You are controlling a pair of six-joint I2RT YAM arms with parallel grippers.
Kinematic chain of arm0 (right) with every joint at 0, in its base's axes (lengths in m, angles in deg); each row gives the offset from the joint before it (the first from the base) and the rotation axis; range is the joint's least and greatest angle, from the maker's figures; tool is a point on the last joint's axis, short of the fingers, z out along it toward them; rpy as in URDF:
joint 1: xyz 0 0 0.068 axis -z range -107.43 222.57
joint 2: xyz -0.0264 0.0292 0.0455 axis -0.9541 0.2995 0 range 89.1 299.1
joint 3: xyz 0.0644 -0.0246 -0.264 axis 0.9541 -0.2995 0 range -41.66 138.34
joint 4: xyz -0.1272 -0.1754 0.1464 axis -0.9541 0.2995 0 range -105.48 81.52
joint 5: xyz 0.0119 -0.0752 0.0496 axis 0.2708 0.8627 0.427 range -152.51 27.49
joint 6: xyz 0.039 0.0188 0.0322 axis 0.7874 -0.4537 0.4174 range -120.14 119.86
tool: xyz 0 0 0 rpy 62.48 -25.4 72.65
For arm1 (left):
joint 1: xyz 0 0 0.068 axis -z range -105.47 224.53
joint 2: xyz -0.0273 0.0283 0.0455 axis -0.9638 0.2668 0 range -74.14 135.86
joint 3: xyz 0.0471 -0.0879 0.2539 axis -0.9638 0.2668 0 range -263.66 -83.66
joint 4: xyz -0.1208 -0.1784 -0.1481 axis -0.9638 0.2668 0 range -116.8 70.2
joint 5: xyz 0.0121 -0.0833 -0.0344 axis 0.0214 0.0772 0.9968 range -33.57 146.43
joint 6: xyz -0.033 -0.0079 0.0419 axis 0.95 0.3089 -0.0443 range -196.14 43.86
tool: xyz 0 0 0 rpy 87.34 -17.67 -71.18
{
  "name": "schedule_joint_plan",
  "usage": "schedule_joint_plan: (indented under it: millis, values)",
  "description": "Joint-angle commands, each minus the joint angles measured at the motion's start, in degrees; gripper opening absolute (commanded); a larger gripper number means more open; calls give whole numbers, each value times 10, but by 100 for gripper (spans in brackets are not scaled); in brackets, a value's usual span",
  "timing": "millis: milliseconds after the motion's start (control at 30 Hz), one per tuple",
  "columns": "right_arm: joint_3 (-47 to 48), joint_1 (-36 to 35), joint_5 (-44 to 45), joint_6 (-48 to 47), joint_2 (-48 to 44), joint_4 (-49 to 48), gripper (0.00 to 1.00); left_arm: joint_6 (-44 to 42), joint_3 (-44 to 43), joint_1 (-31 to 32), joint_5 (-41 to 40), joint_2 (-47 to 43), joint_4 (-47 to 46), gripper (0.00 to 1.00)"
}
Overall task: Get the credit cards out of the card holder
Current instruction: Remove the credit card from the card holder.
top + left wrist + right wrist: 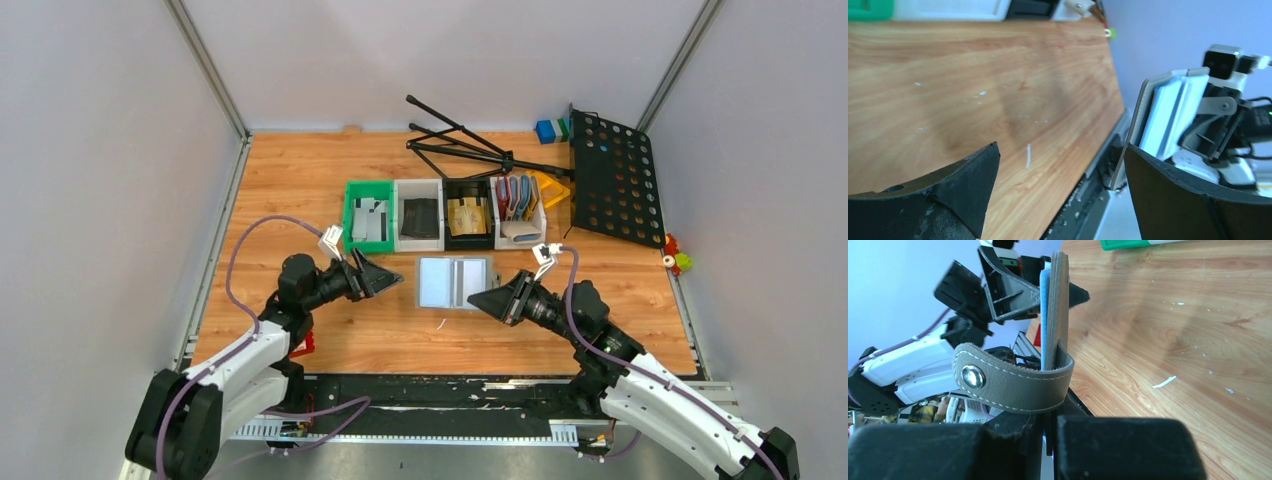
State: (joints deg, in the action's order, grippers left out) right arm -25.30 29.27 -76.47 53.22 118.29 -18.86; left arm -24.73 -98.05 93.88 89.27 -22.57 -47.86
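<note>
The grey-blue card holder (455, 283) is open between my two grippers, its pale inner pockets facing up. My right gripper (475, 298) is shut on its right edge. The right wrist view shows the holder (1060, 315) edge-on in the shut jaws (1050, 420), with its snap strap (1013, 382) curling to the left. My left gripper (398, 277) is open and empty at the holder's left edge. In the left wrist view (1062, 150) the holder (1168, 115) stands just past the right finger. I cannot tell the credit cards in the holder from its pockets. Pale flat cards (372, 220) lie in the green bin (350, 210).
Behind the holder stand a white bin with a black flat item (419, 215), a black bin with a tan-gold item (467, 215) and a white bin with red and blue holders (518, 198). A black folded music stand (612, 180) lies at the back right, with small toys (678, 260) beside it.
</note>
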Motion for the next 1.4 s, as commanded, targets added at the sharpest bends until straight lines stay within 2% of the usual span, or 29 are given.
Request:
schedule_joint_plan:
  millis: [0, 67, 133, 267, 367, 467, 667, 867, 967, 1167, 1233, 1367]
  values:
    - [-5, 0, -16, 29, -4, -76, 1, 156, 42, 7, 95, 55, -358, 100]
    - [-6, -1, -29, 38, 4, -94, 1, 183, 52, 22, 100, 74, -435, 100]
    - [-2, -1, -42, 44, 17, -108, 1, 191, 51, 45, 97, 81, -466, 100]
    - [6, 0, -55, 45, 33, -110, 0, 174, 39, 78, 79, 76, -450, 99]
    - [4, 0, -54, 52, 41, -119, 0, 144, 26, 98, 64, 70, -388, 97]
    - [9, -1, -63, 53, 57, -129, 0, 128, 22, 110, 51, 72, -363, 89]
    - [15, -1, -80, 48, 85, -146, 0, 146, 22, 130, 46, 93, -396, 70]
    - [30, -6, -91, 35, 124, -148, 0, 142, 3, 151, 48, 121, -394, 57]
    - [48, -7, -106, 15, 140, -134, 7, 140, 5, 152, 45, 129, -396, 48]
    - [64, -7, -108, -33, 125, -70, 40, 112, 3, 152, 32, 133, -353, 27]
    - [67, -6, -98, -49, 112, -47, 47, 106, -1, 151, 32, 135, -343, 24]
    - [90, -7, -54, -90, 76, 58, 48, 103, -6, 151, 33, 138, -341, 22]
